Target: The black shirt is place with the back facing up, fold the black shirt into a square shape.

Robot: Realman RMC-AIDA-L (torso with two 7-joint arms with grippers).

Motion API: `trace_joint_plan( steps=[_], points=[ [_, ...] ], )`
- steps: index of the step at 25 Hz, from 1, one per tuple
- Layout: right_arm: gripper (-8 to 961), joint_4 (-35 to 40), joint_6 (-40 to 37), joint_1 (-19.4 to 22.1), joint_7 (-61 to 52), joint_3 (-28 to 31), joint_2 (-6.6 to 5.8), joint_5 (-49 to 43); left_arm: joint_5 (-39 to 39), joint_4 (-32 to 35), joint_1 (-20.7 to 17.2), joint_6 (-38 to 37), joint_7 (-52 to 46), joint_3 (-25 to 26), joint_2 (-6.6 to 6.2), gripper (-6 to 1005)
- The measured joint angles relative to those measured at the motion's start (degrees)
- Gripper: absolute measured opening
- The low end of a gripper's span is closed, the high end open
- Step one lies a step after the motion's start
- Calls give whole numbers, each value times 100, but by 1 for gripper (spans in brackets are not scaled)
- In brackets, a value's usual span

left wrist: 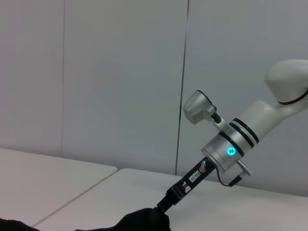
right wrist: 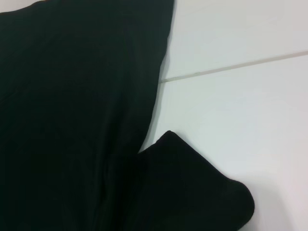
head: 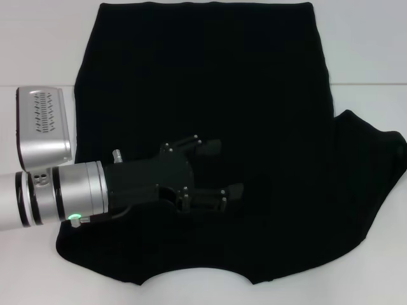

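**Left tool over the lower shirt, right tool at the sleeve edge**

My left tool (head: 219, 168), a black two-fingered head on a silver wrist, reaches in from the left side of the head view and hangs over the lower middle of the shirt. Its two fingers (head: 208, 147) stand clearly apart, a wide gap between them, with nothing caught in it. I cannot tell whether the fingertips touch the cloth, black on black.

Beneath it lies the large soft black short-sleeved cloth T-shirt (head: 254, 95), spread plain side up across the white worktop (head: 369, 44). Its left side is tucked in to a fairly straight edge, while the right sleeve (head: 372, 152) is spread outward. The neckline curve sits at the near edge.

From the left wrist view I see my right tool (left wrist: 161, 208) far off, a slim black head under a white and silver arm, its tip down at a raised fold of the black cloth. Its tip is hidden against the cloth, so I cannot tell its opening.

A seam line (right wrist: 240, 65) crosses the worktop beside the shirt.
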State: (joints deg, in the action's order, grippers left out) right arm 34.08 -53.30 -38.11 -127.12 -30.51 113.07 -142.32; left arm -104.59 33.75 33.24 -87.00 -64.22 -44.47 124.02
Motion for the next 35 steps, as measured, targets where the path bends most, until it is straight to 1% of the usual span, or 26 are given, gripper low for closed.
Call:
trace_joint_plan(
  steps=[12,18,26,31,35],
  points=[
    [9,2,32,122,106,2,29,197,0,29,36,18,-90,0,0,949],
    [9,31,-41,251,233,2,42,519,1,49,49,31,-100,0,-6,948],
    [9,28,-17,386,248,10,50,592,7,79,51,35,-162,0,-17,947],
    [9,58,-4,452,331,11,94,666,10,80,51,35,-162,0,-18,947],
    [9,64,-7,499,527,20,107,906,9,80,51,35,-161,0,-18,946]
  ],
)
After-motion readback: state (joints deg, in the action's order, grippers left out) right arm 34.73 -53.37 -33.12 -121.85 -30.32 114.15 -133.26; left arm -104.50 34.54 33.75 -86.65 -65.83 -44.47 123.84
